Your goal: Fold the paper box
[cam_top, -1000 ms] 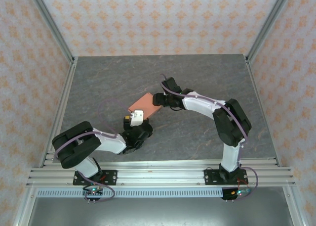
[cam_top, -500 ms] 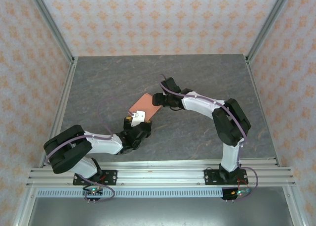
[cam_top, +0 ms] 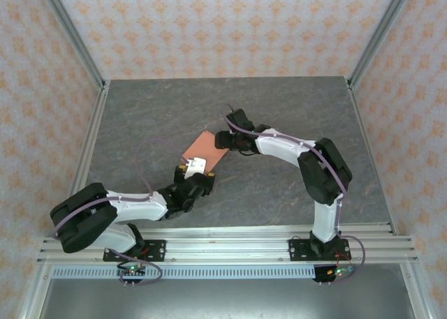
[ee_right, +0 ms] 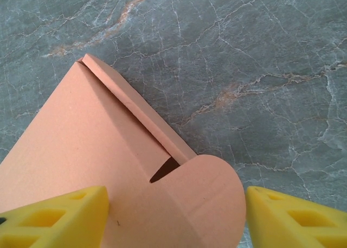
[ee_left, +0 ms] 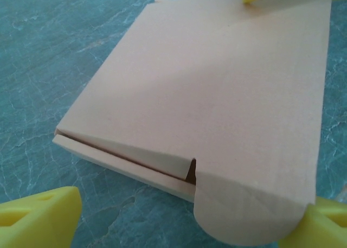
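The paper box [cam_top: 204, 147] lies flat on the grey marbled table [cam_top: 140, 116], just left of centre, closed up as a thin rectangle. Along one long edge the top panel lifts slightly from the side wall, leaving a dark slit beside a rounded tab [ee_right: 203, 199] that overlaps the corner. The left gripper [ee_left: 179, 226] stands wide open at the near corner, one yellow finger [ee_left: 38, 215] on bare table, the other at the tab's edge. The right gripper [ee_right: 173, 218] is also spread wide at the opposite end, straddling its rounded tab, gripping nothing. Open surface lies beyond the box on the far, left and right sides, up to the aluminium side rails [cam_top: 89, 158] and patterned walls [cam_top: 223, 26].
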`<move>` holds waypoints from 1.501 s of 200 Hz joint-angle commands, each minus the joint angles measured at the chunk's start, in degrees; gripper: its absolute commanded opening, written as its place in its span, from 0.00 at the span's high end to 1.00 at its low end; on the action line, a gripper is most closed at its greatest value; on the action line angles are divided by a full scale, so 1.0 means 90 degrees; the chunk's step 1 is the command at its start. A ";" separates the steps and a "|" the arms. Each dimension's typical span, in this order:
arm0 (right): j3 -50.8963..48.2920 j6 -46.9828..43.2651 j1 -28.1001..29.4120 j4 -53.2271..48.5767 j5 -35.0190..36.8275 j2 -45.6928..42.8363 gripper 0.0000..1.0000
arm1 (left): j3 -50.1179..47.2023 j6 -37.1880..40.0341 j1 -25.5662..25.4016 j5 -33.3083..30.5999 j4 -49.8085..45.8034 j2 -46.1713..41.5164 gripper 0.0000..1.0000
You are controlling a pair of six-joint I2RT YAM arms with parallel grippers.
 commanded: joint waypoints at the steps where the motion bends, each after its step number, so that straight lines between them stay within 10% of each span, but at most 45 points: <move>1: 0.0182 -0.0004 0.0052 -0.0159 0.0191 0.0087 0.33 | -0.0082 0.0139 -0.0068 0.0142 -0.0319 -0.0144 0.11; 112: 0.0130 -0.0103 0.0060 -0.0169 0.0306 0.0024 0.33 | 0.0613 -0.0493 0.0354 0.0700 -0.2796 -0.2339 0.13; 169: 0.0071 -0.0248 0.0060 -0.0169 0.0487 0.0131 0.32 | 0.1772 -0.0609 0.1818 0.1212 -0.2860 -0.0715 0.16; 300: -0.0327 -0.0433 -0.0013 0.0121 0.0729 0.0630 0.30 | 0.1962 -0.0483 0.1910 0.1476 -0.2399 0.1143 0.16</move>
